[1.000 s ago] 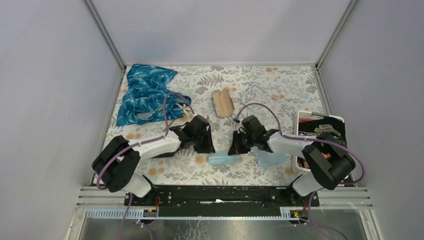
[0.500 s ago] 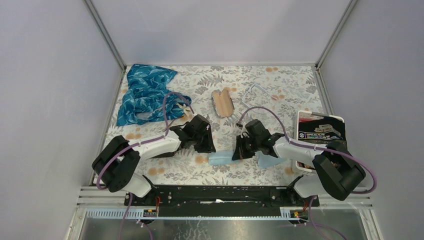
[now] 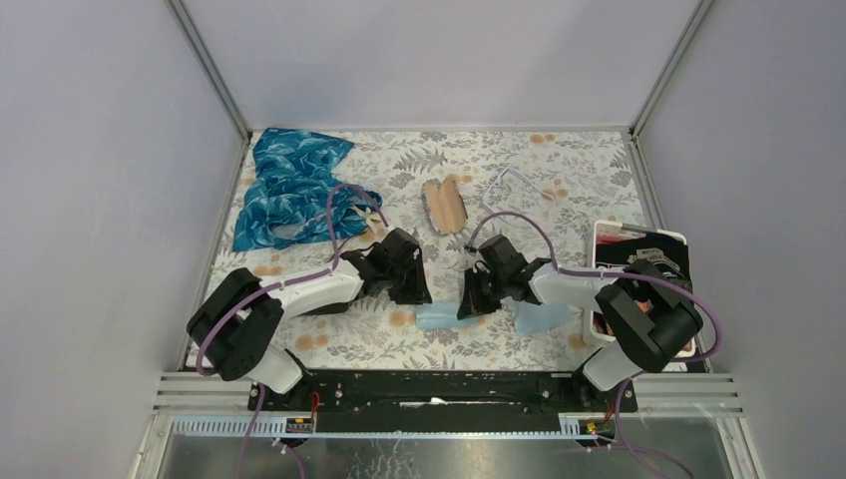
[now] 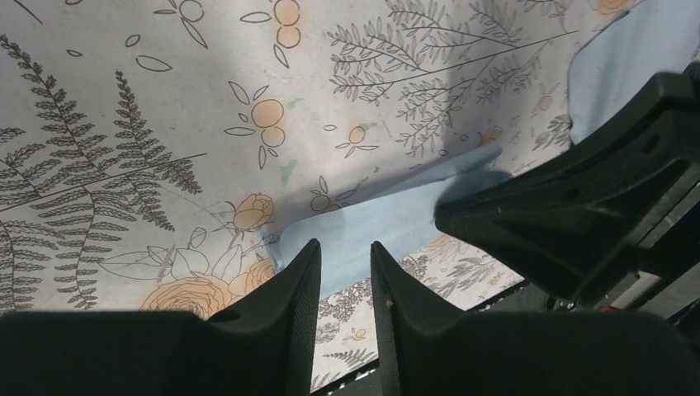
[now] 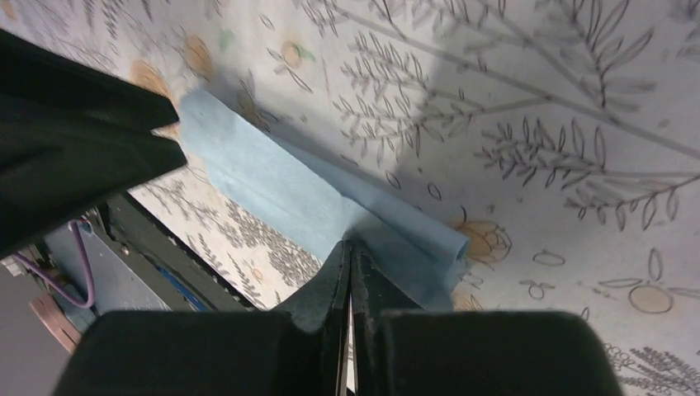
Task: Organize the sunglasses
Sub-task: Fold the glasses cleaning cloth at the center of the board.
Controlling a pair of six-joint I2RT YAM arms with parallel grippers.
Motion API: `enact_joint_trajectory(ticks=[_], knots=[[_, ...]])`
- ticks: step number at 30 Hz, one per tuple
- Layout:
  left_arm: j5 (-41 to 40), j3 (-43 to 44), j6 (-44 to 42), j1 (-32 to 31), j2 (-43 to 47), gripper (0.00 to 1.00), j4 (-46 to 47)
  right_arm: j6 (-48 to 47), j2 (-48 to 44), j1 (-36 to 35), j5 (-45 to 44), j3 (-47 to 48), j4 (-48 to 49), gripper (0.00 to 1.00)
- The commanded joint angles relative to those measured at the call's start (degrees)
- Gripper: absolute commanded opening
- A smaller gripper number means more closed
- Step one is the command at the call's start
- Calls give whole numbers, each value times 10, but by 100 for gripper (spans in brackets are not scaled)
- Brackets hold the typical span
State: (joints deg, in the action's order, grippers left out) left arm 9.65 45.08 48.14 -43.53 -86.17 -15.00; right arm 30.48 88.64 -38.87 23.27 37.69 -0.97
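Right arm: the right gripper point(image 5: 348, 244) is working low over the near centre of the table point(image 3: 569, 160). Its jaws are pressing together on a raised fold of the light blue cloth point(image 5: 272, 177).

Left arm: the left gripper point(image 4: 344, 247) is hovering at the cloth's left end. Its jaws are standing a narrow gap apart with nothing between them. Judged, it is lining up to take that end so that both arms can spread or lift the cloth together.

Task item: an open glasses case is lying at the far centre, well apart from both grippers, and nothing is touching it. The sunglasses point(image 3: 511, 180) are lying to its right and slightly farther back. A bin point(image 3: 599, 244) is sitting at the right edge.

Judgement: the cloth is being readied first, probably as a wipe or wrap for the sunglasses, which are not yet being handled.

Risk: the thin fold could be slipping out of so narrow a pinch.
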Motion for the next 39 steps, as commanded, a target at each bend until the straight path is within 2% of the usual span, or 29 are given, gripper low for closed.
enact_joint_trajectory(ticks=[1,6,11,15,17,19,24,31,39], knots=[[-1,0,4,-3,-21,33,24,-6,-11,-13,26,-26,-22,2],[13,5,3,-3,-36,33,36,-25,-61,-12,7,-33,-60,2],[25,17,-1,-4,-50,33,40,-37,-90,-11,-46,11,-82,4],[39,19,-6,-4,-58,33,38,-28,-61,-4,-91,49,-76,12],[42,17,-8,-4,-59,33,37,-16,-41,1,-84,56,-58,18],[42,12,-8,-4,-55,33,36,-7,-27,2,-75,60,-41,29],[49,2,-12,-4,-44,33,35,-4,12,2,-57,66,-18,37],[61,-8,-14,-5,-38,33,36,-9,12,2,-32,50,-15,38],[55,-10,-19,-7,-10,32,22,-27,-5,2,16,24,-28,34]])
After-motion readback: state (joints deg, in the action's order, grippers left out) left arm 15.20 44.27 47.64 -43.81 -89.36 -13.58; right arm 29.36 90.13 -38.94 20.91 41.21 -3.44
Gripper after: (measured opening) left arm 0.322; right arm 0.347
